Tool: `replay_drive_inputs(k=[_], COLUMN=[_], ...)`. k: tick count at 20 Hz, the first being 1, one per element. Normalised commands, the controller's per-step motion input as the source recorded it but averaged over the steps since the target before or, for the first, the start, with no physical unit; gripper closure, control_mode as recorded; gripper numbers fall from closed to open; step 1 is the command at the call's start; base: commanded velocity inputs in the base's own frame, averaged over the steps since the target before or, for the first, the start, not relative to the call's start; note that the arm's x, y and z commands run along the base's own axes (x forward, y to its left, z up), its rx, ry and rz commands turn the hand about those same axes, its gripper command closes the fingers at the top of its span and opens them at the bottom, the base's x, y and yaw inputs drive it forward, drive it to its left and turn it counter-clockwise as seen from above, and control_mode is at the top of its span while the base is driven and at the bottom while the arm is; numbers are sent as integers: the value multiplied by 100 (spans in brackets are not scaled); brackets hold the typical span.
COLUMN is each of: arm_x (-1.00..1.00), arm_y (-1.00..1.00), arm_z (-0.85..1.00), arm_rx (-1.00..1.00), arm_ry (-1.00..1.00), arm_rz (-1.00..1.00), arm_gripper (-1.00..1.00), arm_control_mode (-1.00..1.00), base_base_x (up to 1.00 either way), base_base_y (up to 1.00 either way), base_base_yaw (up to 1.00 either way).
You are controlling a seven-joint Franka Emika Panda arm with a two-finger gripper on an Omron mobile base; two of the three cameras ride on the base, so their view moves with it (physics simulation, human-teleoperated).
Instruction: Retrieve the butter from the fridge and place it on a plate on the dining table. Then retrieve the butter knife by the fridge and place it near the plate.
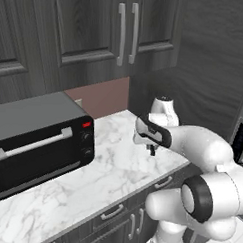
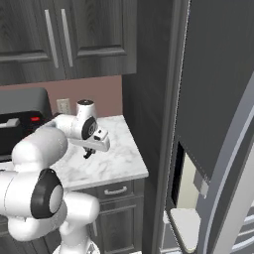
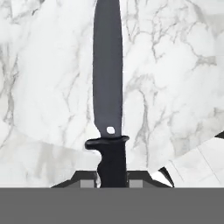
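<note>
**Marble counter, knife in the grip**

Marble counter spans the middle of the left base view, with a black toaster oven at left. Right of centre, the gripper pinches the butter knife by its handle, blade running to the hand view's top edge. The fridge fills the right base view's right side.
</note>
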Motion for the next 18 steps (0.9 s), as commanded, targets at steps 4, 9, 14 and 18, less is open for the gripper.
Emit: replay_drive_inputs(k=[4,9,14,18], arm_x=[-73,-44,-54,-55], arm_y=[0,0,1,0], arm_z=[73,87,68,30], arm_rx=[2,-1,-10,-13], arm_ry=[-17,-1,1,0], arm_rz=[-21,-11,-2,4], arm_gripper=[100,100,100,100], arm_control_mode=[-100,-100,-100,-100], base_base_x=[0,0,0,0], base_base_y=[0,0,0,0], base_base_yaw=[0,0,0,0])
